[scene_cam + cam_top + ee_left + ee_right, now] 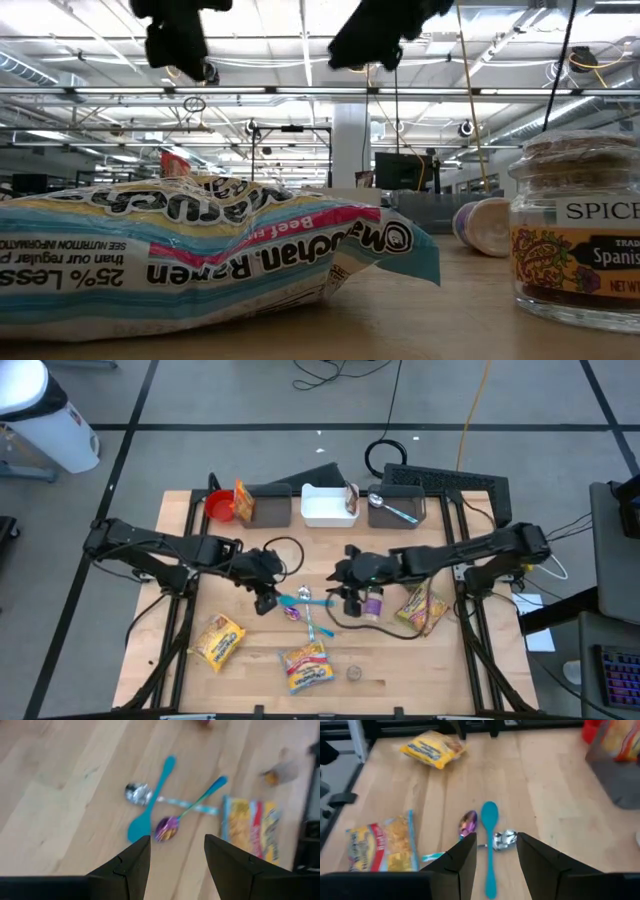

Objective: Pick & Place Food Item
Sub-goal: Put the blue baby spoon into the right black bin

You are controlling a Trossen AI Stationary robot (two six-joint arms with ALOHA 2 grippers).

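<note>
Three ramen packets lie flat on the wooden table: a yellow one (218, 641) at the near left, a striped one (308, 666) (200, 260) near the front edge, and one (422, 609) at the right. My left gripper (265, 601) (176, 845) hangs open above the table, just left of a cluster of three spoons (305, 606). Just right of the spoons, my right gripper (350, 600) (496, 845) is also open and above the table. Neither has anything between its fingers. A fourth packet (243, 502) stands in the black bin at the back left.
Blue (150, 805), purple (170, 826) and silver (138, 794) spoons lie crossed at mid-table. A purple-labelled jar (373, 602) lies by my right gripper; a spice jar (353, 673) (580, 230) stands near the front. At the back are a red bowl (219, 507), a white bin (326, 506) and two black bins (398, 510).
</note>
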